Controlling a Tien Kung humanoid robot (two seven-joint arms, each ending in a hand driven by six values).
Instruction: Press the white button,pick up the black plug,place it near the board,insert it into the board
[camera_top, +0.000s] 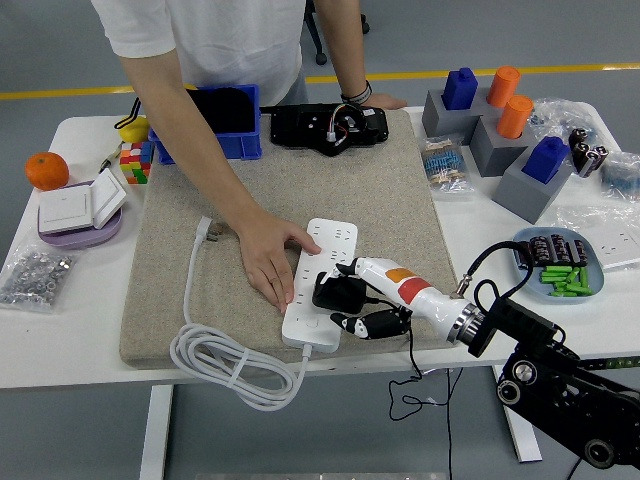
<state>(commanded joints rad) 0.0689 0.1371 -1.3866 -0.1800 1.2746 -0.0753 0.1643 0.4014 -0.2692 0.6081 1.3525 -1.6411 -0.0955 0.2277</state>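
A white power strip (322, 250) lies on the beige mat (290, 190), its white cable (235, 362) coiled at the mat's front edge. My right hand (352, 302) is shut on the black plug (336, 292), holding it on top of the strip's near half. A person's hand (268, 258) presses flat on the strip's left side. The person's other hand (375, 99) rests at the table's far edge. I can make out the strip's white button. My left hand is out of view.
A blue bin (215, 122) and a black device (330, 126) stand at the back. Grey blocks with blue and orange pegs (500, 125) are at the back right. A blue dish of parts (556, 262) sits right. An orange (47, 170), wall switches (82, 208) and a bag of screws (38, 272) lie left.
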